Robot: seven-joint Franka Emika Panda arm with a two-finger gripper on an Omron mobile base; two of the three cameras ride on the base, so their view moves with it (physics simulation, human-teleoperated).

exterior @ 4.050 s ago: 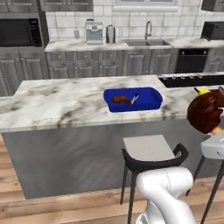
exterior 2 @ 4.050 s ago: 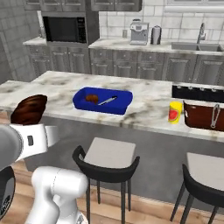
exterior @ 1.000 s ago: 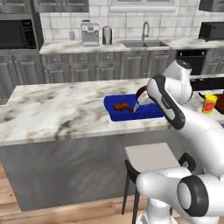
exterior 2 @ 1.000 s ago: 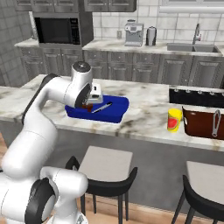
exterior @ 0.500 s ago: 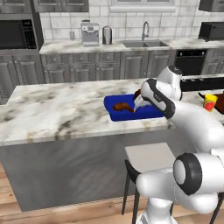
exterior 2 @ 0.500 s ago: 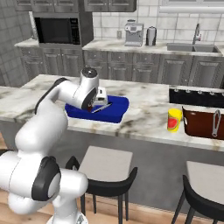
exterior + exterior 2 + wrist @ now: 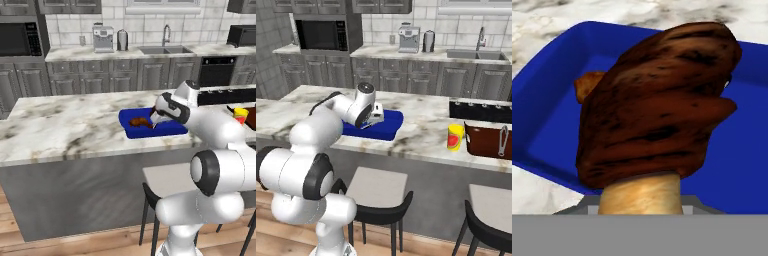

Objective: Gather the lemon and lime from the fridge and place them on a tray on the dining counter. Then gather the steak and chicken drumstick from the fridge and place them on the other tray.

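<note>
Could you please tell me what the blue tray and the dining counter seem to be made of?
Blue tray: probably plastic, smooth and slightly glossy, judging by its uniform bright blue and rounded edges. Dining counter: looks like polished marble or a marble-look surface, white with grey-brown veining; the pictures cannot settle which.

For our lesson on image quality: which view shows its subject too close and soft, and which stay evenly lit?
Hand view: the browned chicken drumstick looms close, its texture soft, over the bright blue rectangular tray. Both base views: flat, even light, faint shadows on the white marble counter.
</note>
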